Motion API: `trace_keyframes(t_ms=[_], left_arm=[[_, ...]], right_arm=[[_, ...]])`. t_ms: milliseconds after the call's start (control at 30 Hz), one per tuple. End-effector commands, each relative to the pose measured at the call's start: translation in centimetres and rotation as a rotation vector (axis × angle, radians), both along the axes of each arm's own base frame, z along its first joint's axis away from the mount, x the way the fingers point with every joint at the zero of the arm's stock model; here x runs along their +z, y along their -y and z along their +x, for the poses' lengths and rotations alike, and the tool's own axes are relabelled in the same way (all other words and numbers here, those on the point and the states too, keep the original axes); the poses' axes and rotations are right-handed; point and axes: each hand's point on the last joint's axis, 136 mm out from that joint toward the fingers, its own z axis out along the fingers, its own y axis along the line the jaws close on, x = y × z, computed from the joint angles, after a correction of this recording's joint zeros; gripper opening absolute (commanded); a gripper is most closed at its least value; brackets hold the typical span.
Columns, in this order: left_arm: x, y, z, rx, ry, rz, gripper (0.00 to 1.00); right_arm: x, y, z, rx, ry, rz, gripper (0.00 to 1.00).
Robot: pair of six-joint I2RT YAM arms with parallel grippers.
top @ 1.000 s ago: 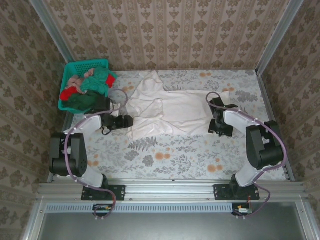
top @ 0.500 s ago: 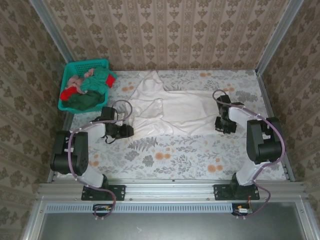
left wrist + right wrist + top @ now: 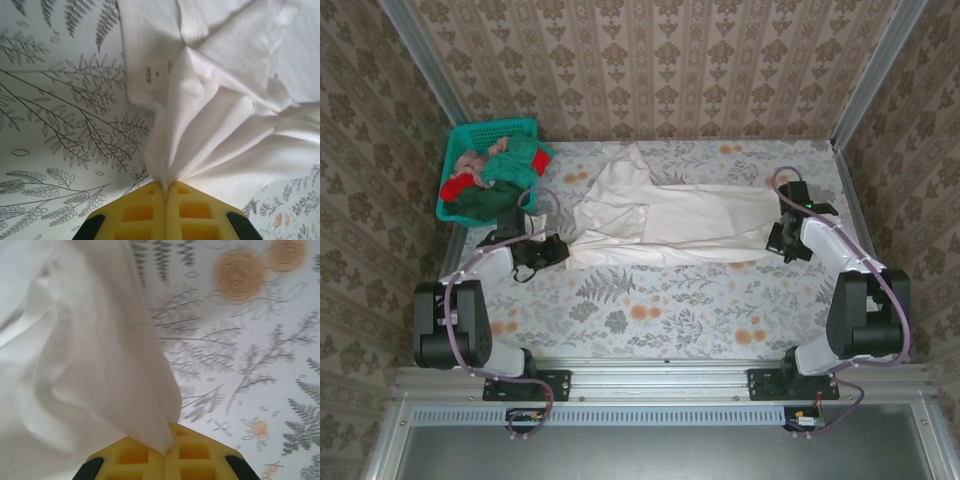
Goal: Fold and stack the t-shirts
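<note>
White t-shirt [image 3: 670, 215] spread across floral surface [image 3: 660, 320], left jaws and right jaws each pinching an opposite end, teal basket [image 3: 492, 125] of crumpled shirts [image 3: 500, 172] near left arm [image 3: 488, 260]

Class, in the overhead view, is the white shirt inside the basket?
No, the white shirt lies spread on the table, outside the basket.
</note>
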Motion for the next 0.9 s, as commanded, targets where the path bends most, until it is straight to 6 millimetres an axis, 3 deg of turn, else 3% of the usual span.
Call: trace_keyframes(t_ms=[0, 100, 200, 300, 367, 567, 633, 667, 700, 800, 867], left_arm=[[-0.5, -0.6, -0.3, 0.019, -0.046, 0.014, 0.0], [-1.9, -1.0, -0.9, 0.027, -0.085, 0.041, 0.0], [-2.8, -1.9, -0.9, 0.046, -0.112, 0.095, 0.0], [-2.7, -1.3, -0.4, 0.019, -0.133, 0.089, 0.0], [-2.5, -1.2, -0.3, 0.01, -0.131, 0.111, 0.0], [-1.2, -2.3, -1.5, 0.032, -0.107, 0.19, 0.0], [-1.0, -1.8, -2.2, 0.03, -0.1, 0.179, 0.21], [-1.1, -1.5, -2.7, 0.025, -0.099, 0.175, 0.3], [-0.9, -1.1, -3.0, 0.022, -0.095, 0.169, 0.47], [0.5, -0.9, -3.2, 0.023, -0.061, 0.165, 0.56], [2.0, -1.5, -2.8, 0.033, -0.025, 0.226, 0.62]], right_arm=[[-2.2, 1.9, -2.4, -0.046, -0.113, -0.032, 0.0], [-4.0, 1.6, -3.1, -0.042, -0.173, -0.018, 0.0], [-4.5, 2.1, -4.0, -0.047, -0.21, -0.054, 0.0], [-4.6, 1.9, -4.2, -0.035, -0.229, -0.053, 0.13], [-4.2, 1.5, -4.4, -0.015, -0.241, -0.051, 0.15], [-0.1, 1.5, -5.4, -0.006, -0.174, -0.117, 0.19], [0.4, 1.2, -5.7, -0.017, -0.149, -0.098, 0.28], [0.6, 0.9, -5.6, -0.018, -0.137, -0.081, 0.39], [1.2, 0.7, -5.7, -0.021, -0.115, -0.084, 0.44], [3.5, -0.1, -5.2, -0.001, -0.038, -0.094, 0.46], [5.2, -1.2, -3.8, 0.048, 0.043, -0.096, 0.52]])
